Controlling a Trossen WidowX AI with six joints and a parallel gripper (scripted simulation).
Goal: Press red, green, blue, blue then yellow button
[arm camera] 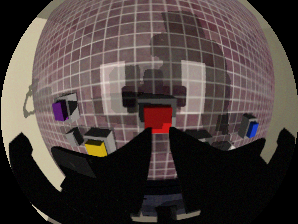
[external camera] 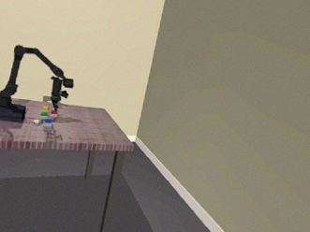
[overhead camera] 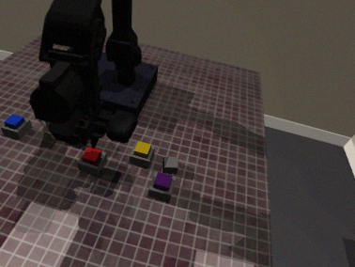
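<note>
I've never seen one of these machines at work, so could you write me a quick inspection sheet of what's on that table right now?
Surface: checkered maroon tiled table top, patched with shadows.
Job's things: square red push-button directly under the fingertips; yellow push-button to its right; blue push-button far left; green one hidden behind the arm.
Clutter: purple push-button; small grey block beside the yellow button.
Grippers: black parallel-jaw gripper shut, holding nothing, pointing down at the red button; contact cannot be told.
Cables: nothing seen.
Surroundings: beige walls, white baseboard, grey floor.
</note>
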